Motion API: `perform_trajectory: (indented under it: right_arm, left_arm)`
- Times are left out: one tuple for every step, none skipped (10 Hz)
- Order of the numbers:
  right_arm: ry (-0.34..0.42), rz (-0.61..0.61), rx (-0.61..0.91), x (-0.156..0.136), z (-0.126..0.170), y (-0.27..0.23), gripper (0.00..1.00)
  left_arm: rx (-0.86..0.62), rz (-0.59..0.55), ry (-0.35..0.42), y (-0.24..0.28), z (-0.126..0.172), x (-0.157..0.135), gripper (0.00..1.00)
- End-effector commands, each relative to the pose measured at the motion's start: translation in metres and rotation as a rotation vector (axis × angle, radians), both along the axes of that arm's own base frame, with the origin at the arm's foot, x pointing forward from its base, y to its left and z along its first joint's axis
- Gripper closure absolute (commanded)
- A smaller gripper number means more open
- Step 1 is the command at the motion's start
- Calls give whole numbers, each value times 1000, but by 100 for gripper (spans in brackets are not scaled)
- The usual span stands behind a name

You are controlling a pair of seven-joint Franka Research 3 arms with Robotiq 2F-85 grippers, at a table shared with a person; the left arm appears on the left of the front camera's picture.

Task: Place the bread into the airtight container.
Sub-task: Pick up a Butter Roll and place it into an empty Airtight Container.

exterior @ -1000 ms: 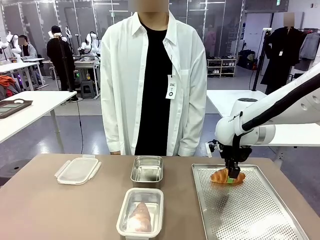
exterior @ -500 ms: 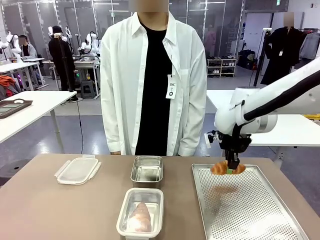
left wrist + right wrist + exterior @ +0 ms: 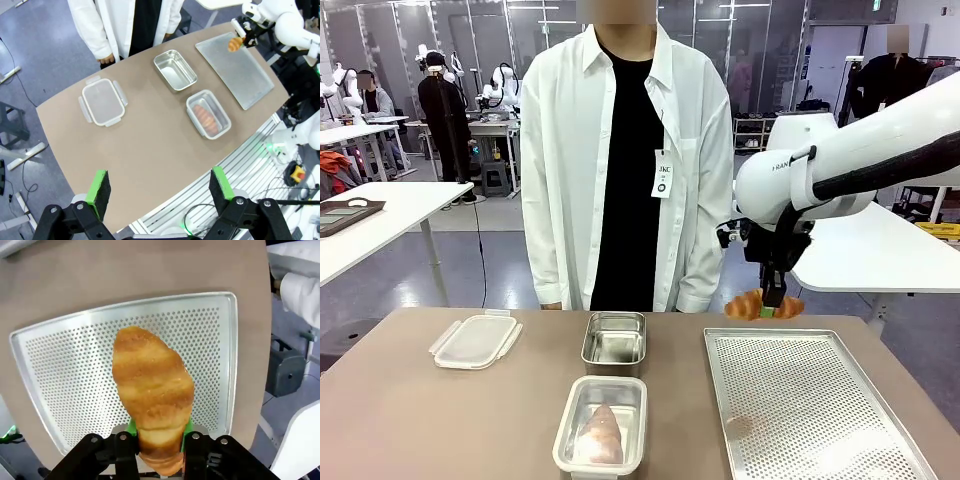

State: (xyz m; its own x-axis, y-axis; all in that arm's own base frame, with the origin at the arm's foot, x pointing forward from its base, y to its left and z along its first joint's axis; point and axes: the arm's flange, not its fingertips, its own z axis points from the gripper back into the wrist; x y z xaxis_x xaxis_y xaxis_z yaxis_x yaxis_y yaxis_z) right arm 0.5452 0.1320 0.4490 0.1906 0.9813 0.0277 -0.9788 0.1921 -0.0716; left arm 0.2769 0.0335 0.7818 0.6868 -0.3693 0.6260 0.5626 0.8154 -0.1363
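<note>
My right gripper [image 3: 777,307] is shut on a golden croissant [image 3: 763,305] and holds it in the air above the far edge of the perforated metal tray [image 3: 820,420]. From the right wrist camera the croissant [image 3: 152,395] sits between the green pads with the tray [image 3: 65,390] far below. An empty steel container [image 3: 614,340] stands mid-table. Nearer me, a second container [image 3: 601,426] holds another croissant [image 3: 600,435]. My left gripper [image 3: 159,186] hangs open high above the table, well away from everything.
A clear plastic lid [image 3: 475,340] with side clips lies at the table's left. A person in a white shirt [image 3: 620,160] stands at the far edge, behind the containers. Bare tabletop lies between the lid and the containers.
My right gripper has lifted the croissant off the tray, rising and drifting slightly left toward the tray's far edge. The containers and lid have not moved.
</note>
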Motion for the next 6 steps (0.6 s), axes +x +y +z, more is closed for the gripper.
perform_trajectory:
  right_arm:
    - [-23,-68,1,-6,0,28,66]
    - [-22,-96,-8,-10,1,51,66]
    - [-25,-110,-18,-15,1,77,66]
    - [-3,-76,-8,-22,-2,105,66]
    - [-13,-69,-21,-28,-7,138,66]
    - [-25,-15,-20,-34,-13,164,66]
  left_arm:
    - [9,-20,-6,1,1,0,0]
    - [9,-20,-6,1,1,0,0]
    - [9,-20,-6,1,1,0,0]
    - [9,-20,-6,1,1,0,0]
    - [9,-20,-6,1,1,0,0]
    - [9,-20,-6,1,1,0,0]
